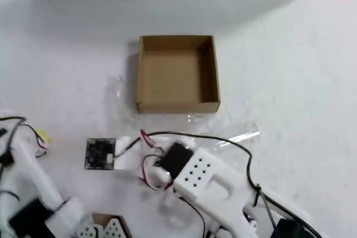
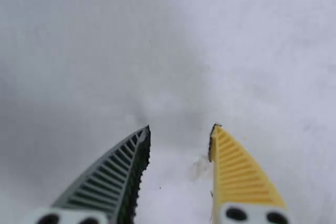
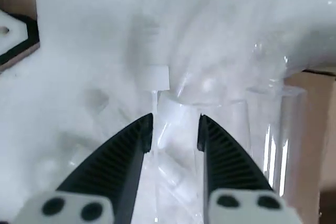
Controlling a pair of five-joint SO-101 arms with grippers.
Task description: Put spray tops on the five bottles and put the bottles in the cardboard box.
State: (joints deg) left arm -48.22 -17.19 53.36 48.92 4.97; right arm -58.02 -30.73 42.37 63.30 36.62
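The black fingers of my right gripper (image 3: 176,118) are open at the white spray top, I judge so that it can go onto one of the clear bottles (image 3: 265,129) lying just beside it. The cardboard box (image 1: 177,105) has no bottle in it yet. My left gripper (image 2: 179,128) is spread above the bare table (image 2: 79,51), free to steady a bottle.

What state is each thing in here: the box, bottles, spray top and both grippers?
Cardboard box, open-topped, empty.
Clear bottles, on the table, outside the box.
Spray top, white, among the bottles; whether fitted is unclear.
Left gripper, open, holding nothing.
Right gripper, at the spray top; open, not gripping it.
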